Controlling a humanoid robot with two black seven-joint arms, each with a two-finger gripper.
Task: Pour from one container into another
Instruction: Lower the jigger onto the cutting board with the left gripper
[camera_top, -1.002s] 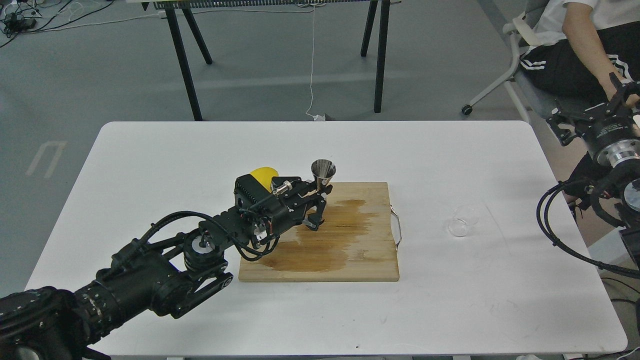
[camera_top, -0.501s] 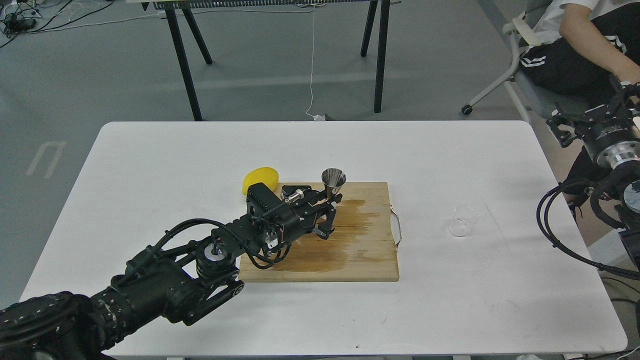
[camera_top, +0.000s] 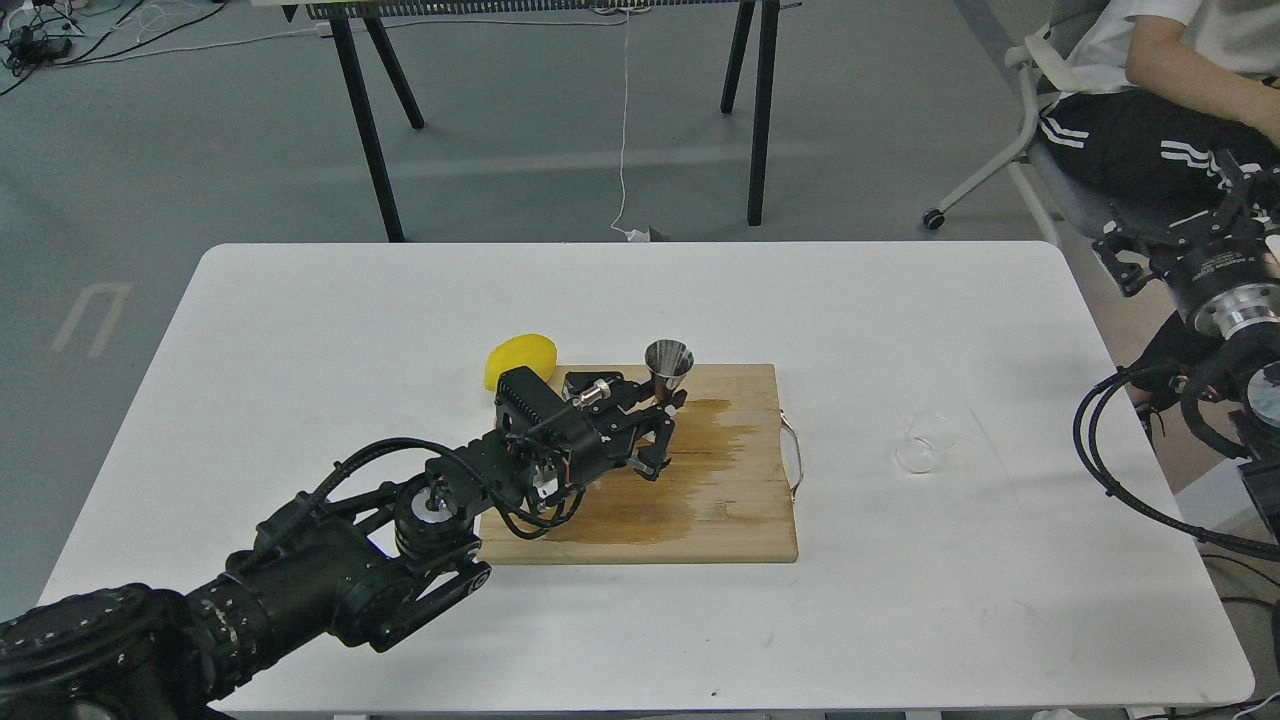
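The steel jigger (camera_top: 668, 358) is upright over the wooden cutting board (camera_top: 720, 520), its open top cone showing. My left gripper (camera_top: 662, 432) reaches in from the lower left and is shut on the jigger's lower part, which its fingers hide. The clear glass cup (camera_top: 924, 442) sits on the white table (camera_top: 900, 620) to the right of the board and stands upright. My right gripper (camera_top: 1170, 208) hangs beyond the table's right edge, open, with nothing in it.
A yellow lemon (camera_top: 520, 356) lies just behind my left wrist, off the board's back left corner. A dark wet stain (camera_top: 690, 470) spreads across the board. A seated person (camera_top: 1180, 90) is at the far right, close to my right arm.
My left gripper carried the jigger a little to the right and down toward the board, uncovering the lemon. Over the last half second it barely moved. The right gripper stayed still.
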